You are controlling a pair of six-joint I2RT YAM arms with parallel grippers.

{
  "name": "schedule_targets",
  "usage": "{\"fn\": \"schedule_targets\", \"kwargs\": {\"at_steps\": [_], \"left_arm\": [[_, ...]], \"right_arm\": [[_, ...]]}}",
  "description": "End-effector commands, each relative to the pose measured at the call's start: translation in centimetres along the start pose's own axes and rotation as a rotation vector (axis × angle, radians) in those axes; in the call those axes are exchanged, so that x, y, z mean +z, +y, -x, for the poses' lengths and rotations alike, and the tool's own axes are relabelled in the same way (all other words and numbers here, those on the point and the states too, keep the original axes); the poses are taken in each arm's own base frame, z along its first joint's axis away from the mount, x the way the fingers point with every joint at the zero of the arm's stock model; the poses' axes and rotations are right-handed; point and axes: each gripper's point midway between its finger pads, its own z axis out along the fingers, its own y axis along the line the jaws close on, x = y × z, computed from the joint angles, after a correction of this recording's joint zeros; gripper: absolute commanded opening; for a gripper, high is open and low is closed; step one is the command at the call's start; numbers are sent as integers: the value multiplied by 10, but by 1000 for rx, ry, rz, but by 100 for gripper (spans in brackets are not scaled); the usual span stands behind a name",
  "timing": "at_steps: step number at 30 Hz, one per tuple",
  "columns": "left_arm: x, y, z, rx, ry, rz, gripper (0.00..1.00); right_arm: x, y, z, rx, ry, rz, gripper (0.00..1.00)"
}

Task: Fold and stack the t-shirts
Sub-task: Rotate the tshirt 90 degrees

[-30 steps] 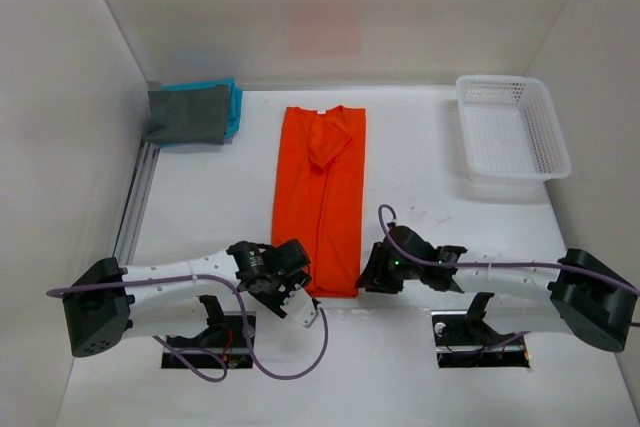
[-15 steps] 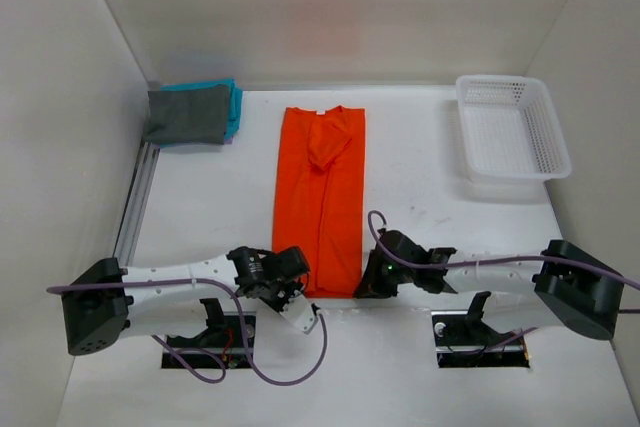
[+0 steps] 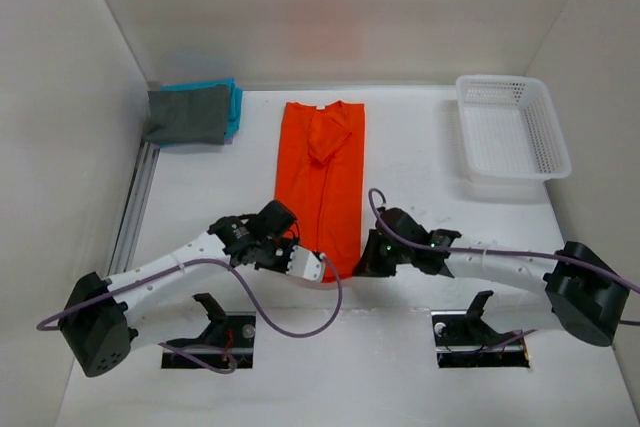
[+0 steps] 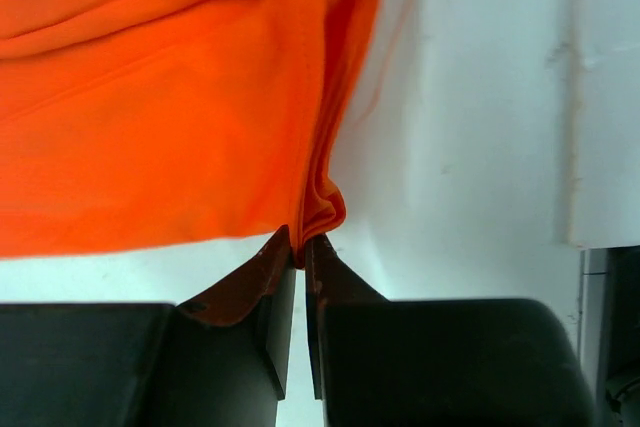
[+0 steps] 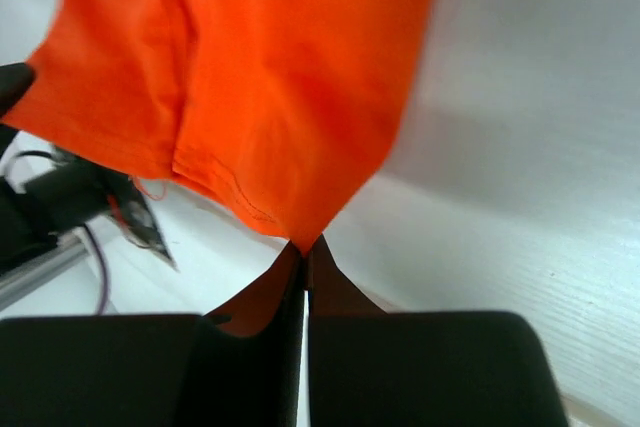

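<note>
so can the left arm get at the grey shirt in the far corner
Probably not yet: the left end effector is shut on a near corner of the orange shirt, so it would have to let go first. Nothing else stands between it and the grey shirt.

The white table is carrying an orange t-shirt, which is lying folded into a long strip down the middle (collar at the far end). At the far left, a dark grey t-shirt is resting on a teal t-shirt. A white mesh basket is sitting far right.
</note>
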Motion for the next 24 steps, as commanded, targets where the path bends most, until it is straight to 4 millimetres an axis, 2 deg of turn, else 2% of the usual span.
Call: {"fn": "schedule_targets", "kwargs": {"at_steps": [1, 4, 9, 13, 21, 24], "left_arm": [[-20, 27, 15, -78, -86, 44, 5], [-31, 56, 17, -148, -114, 81, 5], [-48, 117, 7, -298, -155, 150, 5], [-50, 159, -5, -386, -164, 202, 6], [-32, 213, -45, -509, -126, 258, 6], [-25, 236, -55, -536, -113, 301, 7]], "right_arm": [[-23, 30, 31, -67, -65, 56, 0], [-35, 40, 55, -89, -93, 71, 0], [-48, 56, 108, -134, -145, 75, 0], [-39, 60, 146, -156, -153, 61, 0], [-21, 62, 225, -147, -194, 49, 0], [-14, 60, 245, -128, -199, 50, 0]]}}
